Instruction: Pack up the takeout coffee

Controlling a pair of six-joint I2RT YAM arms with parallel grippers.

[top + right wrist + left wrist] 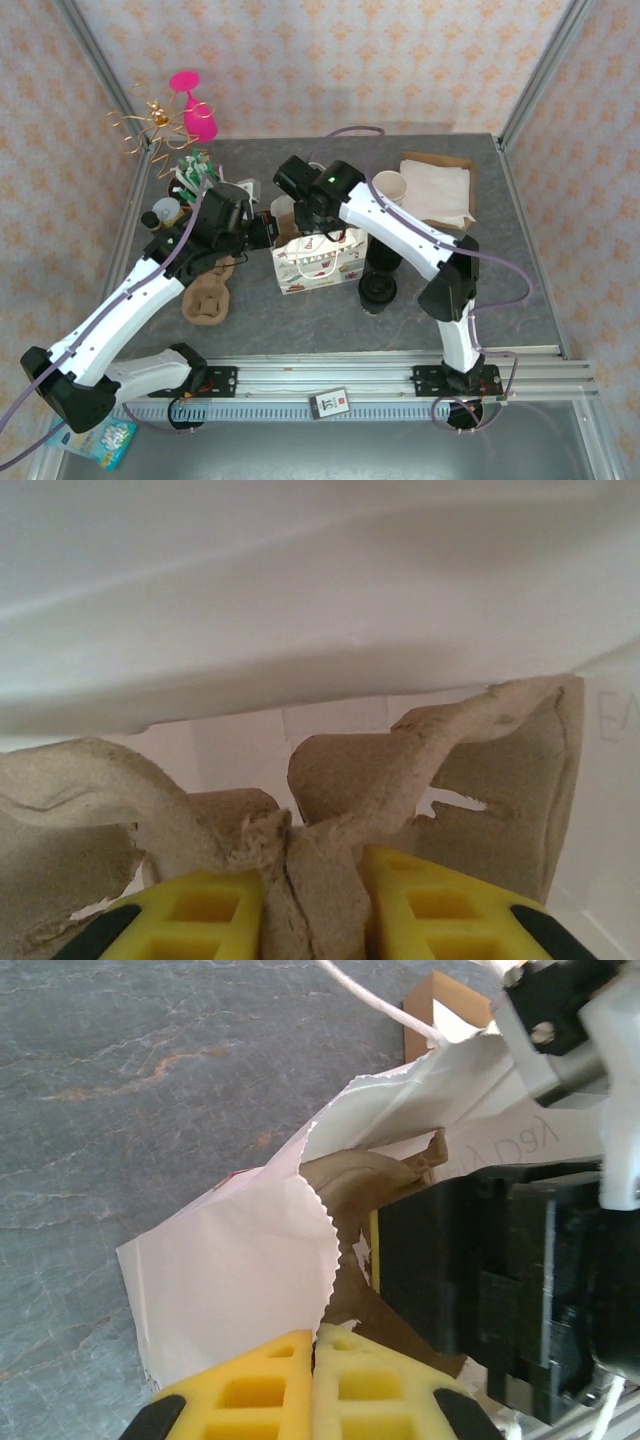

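A white printed paper bag [312, 264] stands mid-table. My left gripper [268, 232] is shut on its serrated rim [318, 1210], which runs down between the yellow pads [260, 1385]. My right gripper [305, 222] reaches into the bag's mouth from above. It is shut on a ridge of a brown pulp cup carrier [340, 810] inside the white bag walls [300, 600]. The same carrier [370, 1185] shows in the opening next to the right arm's black body [520, 1290]. A dark cup with a round black lid [378, 290], seemingly the takeout coffee, stands just right of the bag.
Another pulp carrier [206, 296] lies left of the bag under my left arm. Cream cups [390, 186] and flat paper bags [438, 190] sit at the back right. A condiment holder [190, 172], pink glass [198, 112] and wire ornament [150, 125] crowd the back left.
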